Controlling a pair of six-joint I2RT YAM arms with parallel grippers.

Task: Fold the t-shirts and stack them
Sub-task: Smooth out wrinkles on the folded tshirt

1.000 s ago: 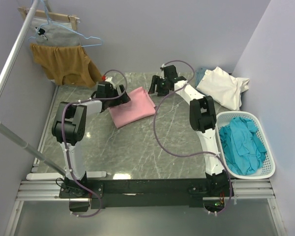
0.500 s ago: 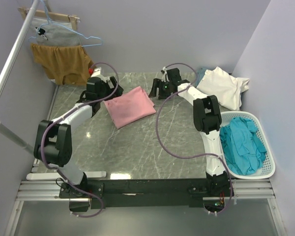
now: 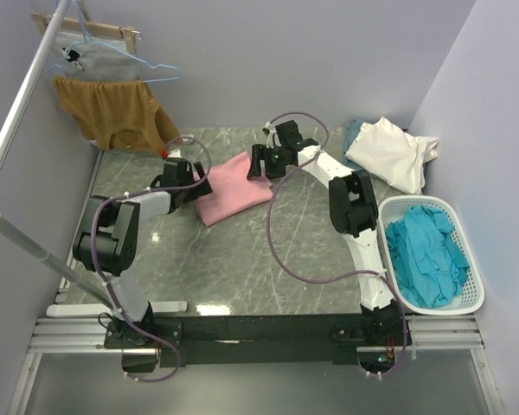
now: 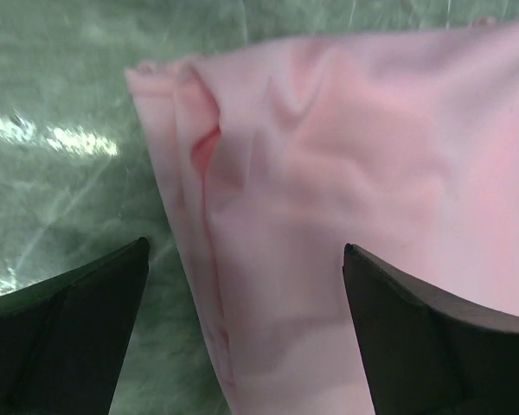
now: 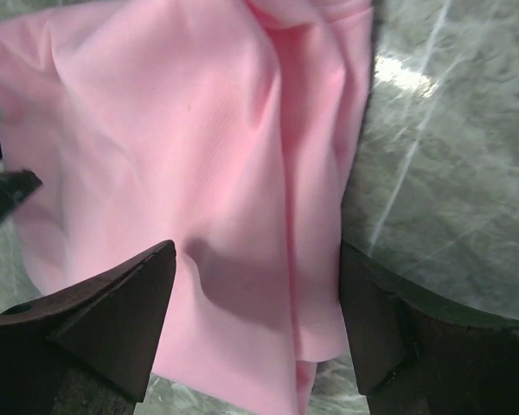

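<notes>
Teal shirts (image 3: 426,255) lie heaped in a white basket (image 3: 441,304) that stands just off the table's (image 3: 242,259) right edge, towards the near corner. The table top is grey-green marble.

Past the middle, towards the far edge, lies the pink shirt (image 3: 238,186). It is folded into a flat, rough rectangle, and its long axis runs on a slant from near-left to far-right. Both arms reach out to it.

The left gripper (image 3: 199,184) is at the shirt's near-left end. Its wrist view shows the jaws wide apart and holding nothing. One finger (image 4: 69,333) is over bare marble and the other (image 4: 441,341) over pink cloth. The shirt's layered side edge, with a small crease in it, runs between them.

The right gripper (image 3: 256,164) is at the far-right end. It too is spread wide and holds nothing. One finger (image 5: 95,333) is above the cloth and the other (image 5: 415,346) is at the shirt's edge, where the marble shows. Soft folds run across the cloth there.

A cream shirt (image 3: 389,154) lies rumpled in the far right corner. A grey-blue shirt (image 3: 353,131) shows from under its left side.

Beyond the far left corner a mustard garment (image 3: 112,112) and a grey one (image 3: 99,56) hang on hangers beside a slanting metal rail (image 3: 22,104).
</notes>
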